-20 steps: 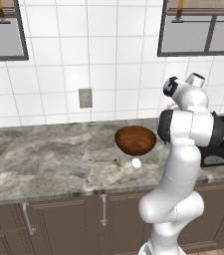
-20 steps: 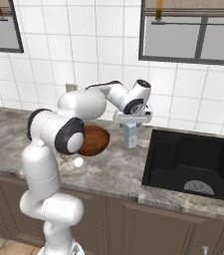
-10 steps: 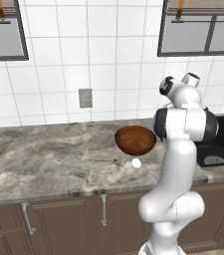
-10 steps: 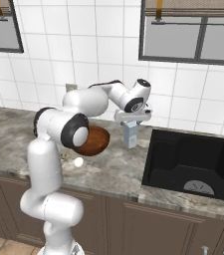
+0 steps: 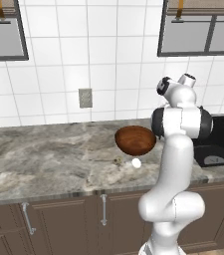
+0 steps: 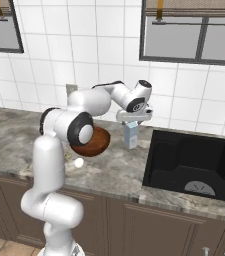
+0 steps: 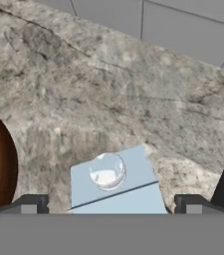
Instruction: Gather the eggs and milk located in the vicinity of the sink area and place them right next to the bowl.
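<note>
Milk (image 6: pixel 130 135) stands upright on the counter (image 6: pixel 114 167) directly beneath the gripper (image 6: pixel 133 118), its gabled top (image 7: pixel 114 187) lying between the two fingertips (image 7: pixel 30 203), which are spread wide on either side of it and do not touch it. Just beside the gripper, on the side away from the sink (image 6: pixel 191 165), sits the bowl (image 6: pixel 90 142). An egg (image 6: pixel 78 162) lies on the counter beyond the bowl, toward the front edge.
</note>
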### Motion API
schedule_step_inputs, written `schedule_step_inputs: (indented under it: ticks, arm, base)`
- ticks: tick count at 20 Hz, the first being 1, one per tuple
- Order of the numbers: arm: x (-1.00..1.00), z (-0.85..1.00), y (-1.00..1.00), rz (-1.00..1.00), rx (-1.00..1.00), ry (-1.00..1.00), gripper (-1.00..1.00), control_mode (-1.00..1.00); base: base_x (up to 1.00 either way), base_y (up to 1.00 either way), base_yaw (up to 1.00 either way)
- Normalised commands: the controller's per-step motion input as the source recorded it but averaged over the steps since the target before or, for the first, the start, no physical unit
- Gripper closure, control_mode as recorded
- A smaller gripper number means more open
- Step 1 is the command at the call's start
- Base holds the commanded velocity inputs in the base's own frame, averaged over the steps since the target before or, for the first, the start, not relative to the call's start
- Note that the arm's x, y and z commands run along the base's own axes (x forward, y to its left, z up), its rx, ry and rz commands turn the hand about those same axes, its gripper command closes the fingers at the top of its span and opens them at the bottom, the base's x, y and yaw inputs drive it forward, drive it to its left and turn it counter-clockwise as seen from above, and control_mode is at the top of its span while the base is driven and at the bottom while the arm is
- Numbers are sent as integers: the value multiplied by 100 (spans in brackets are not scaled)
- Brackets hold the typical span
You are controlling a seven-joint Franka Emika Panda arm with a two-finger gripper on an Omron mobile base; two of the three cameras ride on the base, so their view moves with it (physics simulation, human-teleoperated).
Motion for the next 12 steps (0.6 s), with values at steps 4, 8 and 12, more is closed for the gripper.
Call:
schedule_step_inputs:
  ticks: [4,8,12]
  arm:
    - [11,-9,0,2,0,0,-100,-100]
    - [0,-12,-1,2,0,0,-100,-100]
    - [0,-17,0,2,-1,0,-100,-100]
  base:
    - [0,0,0]
    - [0,0,0]
    - [0,0,0]
